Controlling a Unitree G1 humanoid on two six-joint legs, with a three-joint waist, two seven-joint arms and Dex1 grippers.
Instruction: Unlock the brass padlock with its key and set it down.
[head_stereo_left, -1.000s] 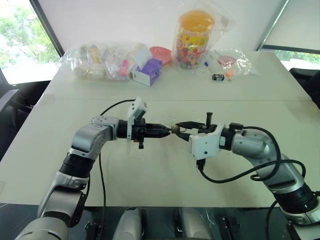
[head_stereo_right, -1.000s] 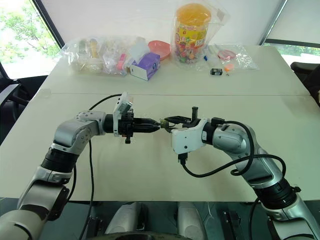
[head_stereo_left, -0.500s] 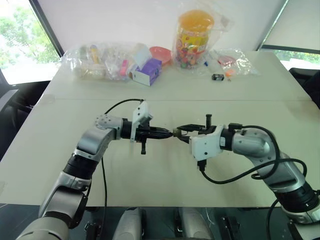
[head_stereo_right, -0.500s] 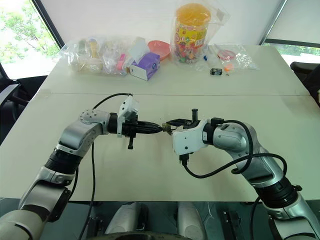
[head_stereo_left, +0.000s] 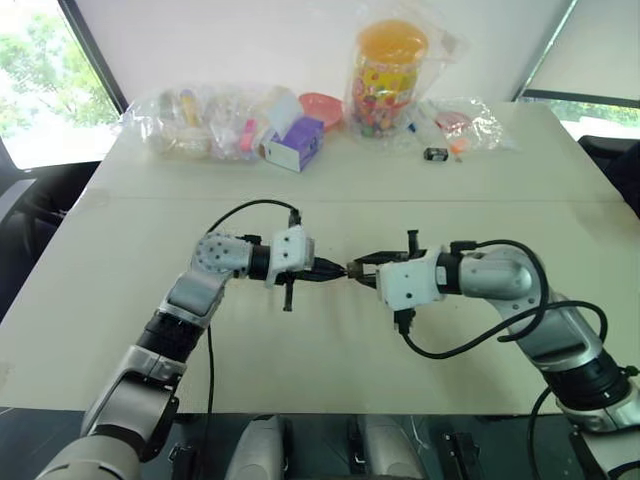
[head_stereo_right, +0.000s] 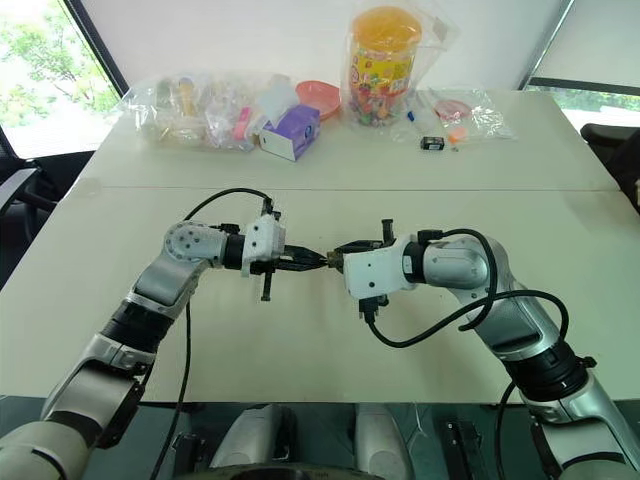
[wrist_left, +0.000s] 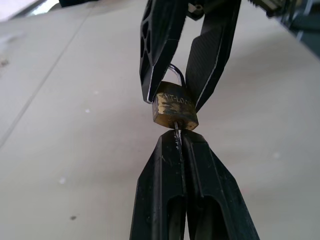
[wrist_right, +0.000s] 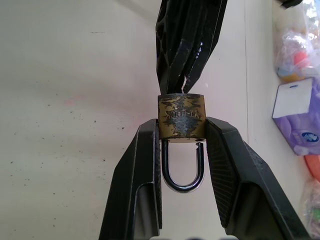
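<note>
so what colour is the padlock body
Tarnished yellow-brown brass padlock with dark blotches, clearest in the right wrist view.

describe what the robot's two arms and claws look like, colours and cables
Both arms are silver-grey metal segments with black joint bands. Each wrist carries a white boxy housing, and a black cable loops from it back along the arm. The left claw and right claw each have two slim black tapered fingers, scuffed along the edges, with cut-out slots near the base.
</note>
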